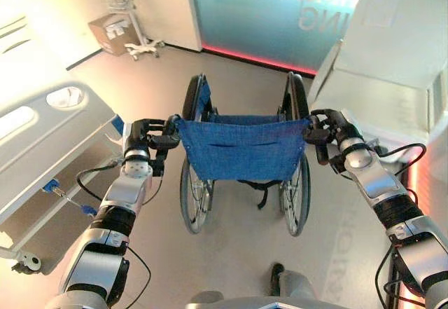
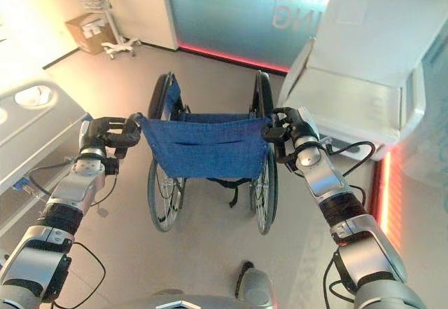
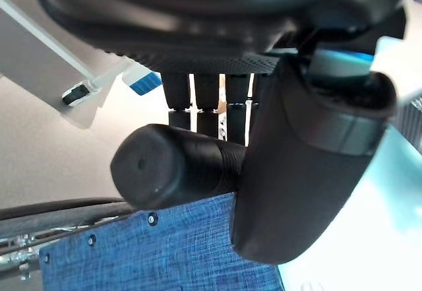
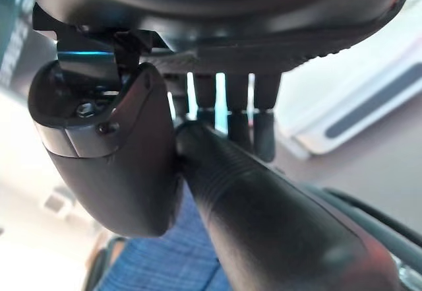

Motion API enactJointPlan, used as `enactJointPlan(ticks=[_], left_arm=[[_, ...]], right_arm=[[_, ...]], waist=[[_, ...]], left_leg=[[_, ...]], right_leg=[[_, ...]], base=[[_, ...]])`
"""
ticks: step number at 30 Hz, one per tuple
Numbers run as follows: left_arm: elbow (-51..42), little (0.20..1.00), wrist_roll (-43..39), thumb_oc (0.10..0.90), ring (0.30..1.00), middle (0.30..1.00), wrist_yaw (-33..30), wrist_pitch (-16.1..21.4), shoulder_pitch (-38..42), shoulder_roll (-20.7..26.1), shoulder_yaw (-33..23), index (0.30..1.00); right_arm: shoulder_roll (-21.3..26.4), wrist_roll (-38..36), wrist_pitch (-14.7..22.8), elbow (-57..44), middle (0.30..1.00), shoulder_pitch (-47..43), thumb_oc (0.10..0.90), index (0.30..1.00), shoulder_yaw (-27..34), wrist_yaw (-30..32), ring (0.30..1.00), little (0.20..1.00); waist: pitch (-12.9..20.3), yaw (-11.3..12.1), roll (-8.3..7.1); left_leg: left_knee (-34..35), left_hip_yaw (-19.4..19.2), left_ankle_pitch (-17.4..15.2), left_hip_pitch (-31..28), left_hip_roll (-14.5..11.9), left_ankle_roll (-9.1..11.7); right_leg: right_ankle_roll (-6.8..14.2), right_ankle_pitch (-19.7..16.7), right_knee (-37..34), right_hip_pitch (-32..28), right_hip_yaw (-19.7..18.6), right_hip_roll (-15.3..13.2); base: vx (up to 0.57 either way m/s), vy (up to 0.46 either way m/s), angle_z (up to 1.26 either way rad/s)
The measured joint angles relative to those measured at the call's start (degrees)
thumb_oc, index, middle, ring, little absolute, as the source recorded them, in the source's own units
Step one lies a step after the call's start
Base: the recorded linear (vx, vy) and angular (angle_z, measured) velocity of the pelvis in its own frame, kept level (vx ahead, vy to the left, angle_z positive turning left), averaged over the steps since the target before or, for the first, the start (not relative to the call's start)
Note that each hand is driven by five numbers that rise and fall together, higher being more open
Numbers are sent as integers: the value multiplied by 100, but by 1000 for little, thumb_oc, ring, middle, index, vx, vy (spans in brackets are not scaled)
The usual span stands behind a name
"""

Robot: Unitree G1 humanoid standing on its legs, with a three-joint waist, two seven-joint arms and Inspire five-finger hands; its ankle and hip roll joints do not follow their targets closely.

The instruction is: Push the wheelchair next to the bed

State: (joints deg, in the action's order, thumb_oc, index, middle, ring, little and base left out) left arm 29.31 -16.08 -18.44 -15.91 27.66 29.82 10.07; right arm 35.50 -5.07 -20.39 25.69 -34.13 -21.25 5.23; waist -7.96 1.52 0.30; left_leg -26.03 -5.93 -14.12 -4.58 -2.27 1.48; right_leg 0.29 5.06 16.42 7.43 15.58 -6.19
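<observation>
Both hands are gripping the wheelchair [image 1: 241, 156] from behind. At nine o'clock of its blue backrest [image 1: 241, 146], the left hand [image 1: 143, 139] is curling its fingers [image 3: 198, 99] and thumb around the left push handle [image 3: 175, 167]. At three o'clock, the right hand [image 1: 334, 130] is wrapping its fingers [image 4: 257, 116] and thumb around the right push handle [image 4: 264, 205]. The wheelchair is standing on the pale floor [image 1: 231, 253] in the middle, facing twelve o'clock. A bed [image 1: 49, 148] with a grey side rail is lying at nine o'clock, near but apart from the chair. A white armchair [image 1: 392, 64] is sitting at two o'clock, a cardboard box [image 1: 112, 32] at eleven o'clock.
</observation>
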Motion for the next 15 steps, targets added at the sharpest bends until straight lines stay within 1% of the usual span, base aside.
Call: enactJointPlan(ticks=[1,2,3,4,5,6,7,8,9,10,11,12,13,14,15], left_arm=[[3,300,0,400,300,300,-16,-4,-25,-13,31,300],[1,300,-1,400,300,300,-19,-4,-36,-22,35,300],[-37,300,0,400,300,300,-54,39,-100,-41,35,300],[-40,300,-1,400,300,300,-56,56,-109,-41,35,300],[-43,300,-1,400,300,300,-74,65,-172,-64,43,300],[-86,300,-1,400,300,300,-105,92,-263,-91,49,300],[-127,300,-1,400,300,300,-120,112,-304,-101,47,300],[-217,300,1,400,300,300,-139,158,-410,-95,26,300],[-416,300,4,400,300,300,-140,195,-545,-97,-99,300],[-473,300,4,400,300,300,-140,193,-591,-91,-125,300],[-506,300,6,400,300,300,-138,192,-630,-90,-142,300],[-656,300,9,400,300,300,-133,185,-743,-31,-196,300],[-736,300,9,400,300,300,-131,185,-799,0,-234,300],[-842,300,9,400,300,300,-126,183,-887,55,-304,300],[-866,300,9,400,300,300,-111,186,-911,82,-331,300]], right_arm=[[4,5,73,76,300,11,400,300,-9,-22,300,300],[5,9,96,103,300,15,400,300,-12,-21,300,300],[4,20,171,144,300,19,400,300,-5,-19,300,300],[11,19,198,163,300,15,400,300,-7,-20,300,300],[-22,16,250,321,300,5,400,300,-63,-20,300,300],[-34,18,256,383,300,4,400,300,-99,-20,300,300],[-26,18,255,393,300,4,400,300,-105,-20,300,300],[-9,16,291,415,300,9,400,300,-125,-14,300,300],[16,10,331,414,300,-61,400,300,-134,-26,300,300],[16,10,340,414,300,-70,400,300,-136,-26,300,300],[16,10,350,414,300,-67,400,300,-145,-30,300,300],[20,9,386,390,300,-78,400,300,-155,-90,300,300],[21,9,407,368,300,-82,400,300,-153,-128,300,300],[21,7,461,328,300,-82,400,300,-149,-158,300,300],[13,5,478,299,300,-85,400,300,-132,-158,300,300]], waist=[[-1,90,-19],[-5,116,-30],[-63,259,-167],[-76,296,-179],[-131,441,-270],[-136,465,-276],[-137,488,-255],[-137,586,-158],[-168,742,-11],[-173,785,81],[-177,801,148],[-179,898,207],[-181,943,200],[-178,998,190],[-178,1047,190]], left_leg=[[-695,-54,228,329,-126,257],[-1071,-63,381,552,-162,250],[-1115,-63,329,884,-45,217],[-866,-80,339,899,29,208],[41,-131,362,942,157,196],[974,-169,457,950,243,183],[1303,-183,582,1018,252,207],[1876,-71,881,1224,195,355],[2458,-13,1242,1321,38,457],[2548,-15,1391,1424,-68,459],[2584,-10,1457,1487,-115,477],[2634,-44,1463,1537,-175,475],[2530,-68,1462,1569,-205,472],[2277,-98,1460,1575,-171,469],[2190,-26,1449,1454,-99,450]], right_leg=[[-102,72,-143,-241,67,55],[-145,72,-203,-311,87,71],[-169,69,-438,-495,21,83],[-185,42,-528,-589,-35,85],[-181,47,-856,-918,-111,161],[-156,35,-1097,-1165,-137,241],[-137,26,-1179,-1252,-140,297],[-117,13,-1419,-1435,-293,491],[-175,51,-1559,-1593,-403,685],[-210,83,-1567,-1701,-427,790],[-231,155,-1569,-1819,-442,864],[-242,352,-1506,-1932,-610,933],[-255,430,-1424,-1919,-689,918],[-188,590,-1283,-1933,-830,891],[-150,723,-1083,-1932,-866,823]], base=[[434,-194,35],[372,-108,18],[376,-46,3],[398,-7,-11],[466,3,-8],[536,22,-6],[555,25,-9],[528,51,-44],[509,83,-52],[445,107,-47],[483,158,-36],[459,171,-39],[511,182,-58],[448,143,-52],[416,133,-45]])
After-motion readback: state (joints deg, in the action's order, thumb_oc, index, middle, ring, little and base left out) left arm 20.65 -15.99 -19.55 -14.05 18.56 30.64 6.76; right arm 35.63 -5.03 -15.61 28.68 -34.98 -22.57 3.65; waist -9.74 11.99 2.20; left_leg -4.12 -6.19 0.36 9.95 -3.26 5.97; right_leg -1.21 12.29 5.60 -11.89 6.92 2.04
